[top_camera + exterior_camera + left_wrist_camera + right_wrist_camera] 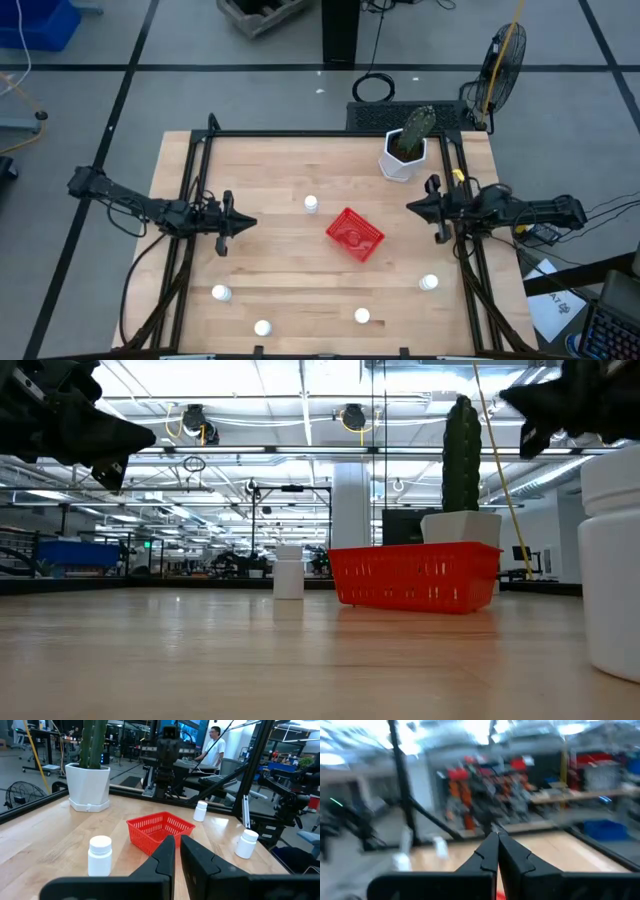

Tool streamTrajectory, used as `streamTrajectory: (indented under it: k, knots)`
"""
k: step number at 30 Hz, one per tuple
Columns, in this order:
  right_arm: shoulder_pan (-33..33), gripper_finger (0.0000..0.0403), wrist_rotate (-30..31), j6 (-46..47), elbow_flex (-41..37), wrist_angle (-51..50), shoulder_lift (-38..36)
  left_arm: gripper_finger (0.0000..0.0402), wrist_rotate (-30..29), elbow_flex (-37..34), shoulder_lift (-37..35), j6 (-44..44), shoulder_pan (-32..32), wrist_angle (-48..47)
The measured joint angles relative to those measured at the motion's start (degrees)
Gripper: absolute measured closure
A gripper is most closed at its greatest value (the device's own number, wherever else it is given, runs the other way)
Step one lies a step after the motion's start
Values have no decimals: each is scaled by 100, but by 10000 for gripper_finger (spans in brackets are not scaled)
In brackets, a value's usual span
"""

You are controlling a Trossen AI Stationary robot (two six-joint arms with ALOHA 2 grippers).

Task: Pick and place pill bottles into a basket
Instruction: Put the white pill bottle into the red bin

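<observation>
The left gripper (243, 222) hovered closed and empty over the left side of the table (280, 275), pointing toward the centre. The nearest pill bottle (311, 204) stood upright just ahead of it and slightly to the far side, with open wood between them; in the judgement of this moment, that bottle fell to the left arm. The basket (355, 234) lay just beyond that bottle near the table's centre, turned diagonally and empty. Three more bottles (221, 293) (262, 327) (362, 316) stood along the near edge. The right gripper (412, 207) was likewise shut and empty, opposite; a fifth bottle (429, 283) stood nearer to it. The plant pot (402, 158) stood at the far right, clear of any path.
</observation>
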Motion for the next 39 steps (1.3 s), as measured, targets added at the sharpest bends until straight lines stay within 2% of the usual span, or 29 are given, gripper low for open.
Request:
streamTrajectory:
  k: [3,4,7,8,12,15,20,24,26,28,33,39]
  knots:
    - [1,403,-40,775,6,543,42,369,1,-1,2,0,1,0]
    - [-6,403,-232,985,2,773,88,369,0,-2,0,0,0,0]
    - [69,401,-1597,1321,51,1506,411,369,0,-2,2,0,2,0]
    - [165,398,-1811,1426,81,1588,555,369,0,-1,0,0,0,0]
    - [828,368,-1556,1191,344,1154,1322,369,0,-1,0,0,0,1]
    - [1402,320,-1011,799,824,437,2001,369,1,0,0,0,1,0]
    - [2456,217,-343,358,2018,-1022,2974,369,0,-1,0,0,1,0]
    - [3310,149,1190,263,3294,-3414,3644,369,0,-1,0,0,1,0]
    - [3706,127,1952,510,3857,-4494,4039,369,0,-1,1,0,1,0]
    - [4044,116,2398,1031,4340,-5406,4395,369,2,0,1,0,2,0]
    - [4546,122,2295,2659,4973,-7031,5216,369,0,-2,2,0,0,0]
    - [4834,136,1548,4017,5051,-8134,5919,369,2,-2,0,1,1,0]
